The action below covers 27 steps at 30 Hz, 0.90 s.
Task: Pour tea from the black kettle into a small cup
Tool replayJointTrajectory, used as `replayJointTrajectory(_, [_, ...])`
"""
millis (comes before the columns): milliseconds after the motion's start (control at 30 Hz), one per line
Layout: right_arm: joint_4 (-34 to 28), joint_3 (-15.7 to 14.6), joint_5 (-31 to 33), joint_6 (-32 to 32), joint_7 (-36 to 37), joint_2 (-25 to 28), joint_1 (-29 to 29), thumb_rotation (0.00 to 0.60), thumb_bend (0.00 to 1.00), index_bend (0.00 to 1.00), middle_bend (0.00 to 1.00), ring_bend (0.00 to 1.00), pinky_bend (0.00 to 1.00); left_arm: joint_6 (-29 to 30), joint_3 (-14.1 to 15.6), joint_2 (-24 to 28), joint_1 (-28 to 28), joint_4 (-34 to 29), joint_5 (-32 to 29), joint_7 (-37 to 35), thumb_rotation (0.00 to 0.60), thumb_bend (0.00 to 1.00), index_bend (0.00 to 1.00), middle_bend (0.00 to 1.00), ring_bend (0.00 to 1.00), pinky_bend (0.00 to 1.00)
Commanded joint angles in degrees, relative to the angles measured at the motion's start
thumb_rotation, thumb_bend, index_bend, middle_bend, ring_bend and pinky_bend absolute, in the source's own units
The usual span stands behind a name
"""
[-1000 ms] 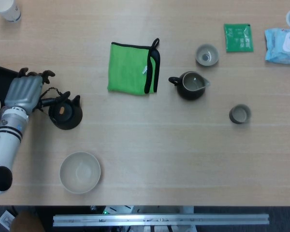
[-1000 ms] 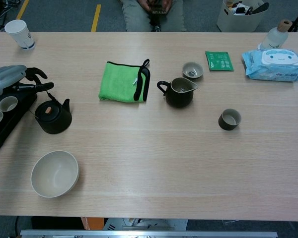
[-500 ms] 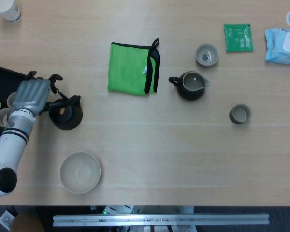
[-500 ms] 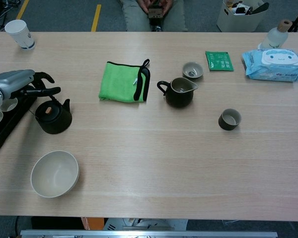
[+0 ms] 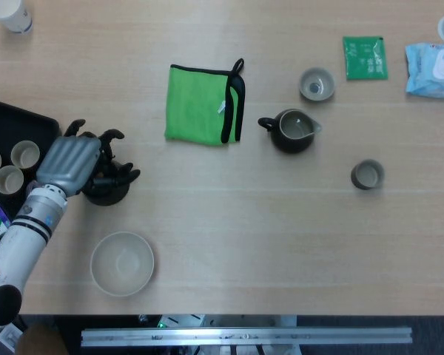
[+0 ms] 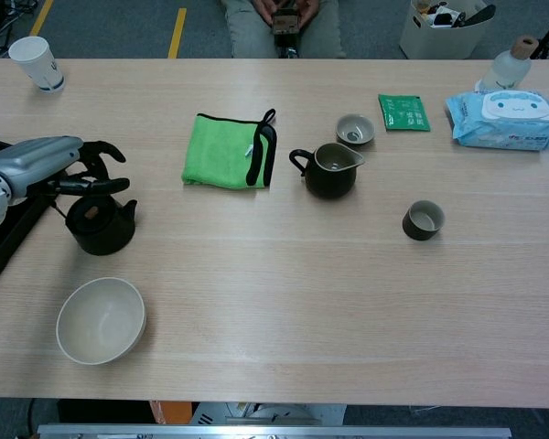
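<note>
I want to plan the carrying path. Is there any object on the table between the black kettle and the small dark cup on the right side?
Partly. The black cast-iron kettle, under the left hand, has mostly bare wooden table toward the small dark cup. The dark ceramic pitcher stands just beyond that line, the folded green cloth farther off it.

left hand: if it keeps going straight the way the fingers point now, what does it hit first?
The left hand is over the black kettle, fingers pointing to the robot's right and slightly away. Past the kettle, that line looks free until about the green cloth. Height over the table is unclear, so it may pass above it.
</note>
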Motion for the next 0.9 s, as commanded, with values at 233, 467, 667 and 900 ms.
replayJointTrajectory(233, [0.09,-0.04,-0.26,0.16,0.2,-0.02,-0.03,0.6,0.09,0.37,0.38,0.28,0.37,2.41,2.73,3.03,1.9,-5.8,6.57,0.08,0.168,0.13,0.18,0.4,0.28,0.03])
replayJointTrajectory(467, [0.16,-0.05,-0.35,-0.07,0.32,-0.08,0.13,0.6,0.09,0.37,0.38,0.28,0.37,3.0,4.03,3.94,2.39,-7.03,7.07,2.16,0.403,0.13,0.18,0.4,0.28,0.03])
replayJointTrajectory(667, [0.22,-0.03,-0.37,-0.01,0.37,-0.11,0.12,0.6,0.09,0.37,0.38,0.28,0.37,4.02,4.48,3.09,2.62,-5.46,7.87,4.2,0.6,0.13,0.18,0.32,0.24,0.03])
replayJointTrajectory(900, [0.19,-0.03,-0.44,0.06,0.34,-0.11,0.12,0.6,0.09,0.37,0.38,0.28,0.37,3.9,4.93,2.75,2.82,-5.17,7.72,5.12,0.6,0.13,0.11,0.2,0.13,0.03])
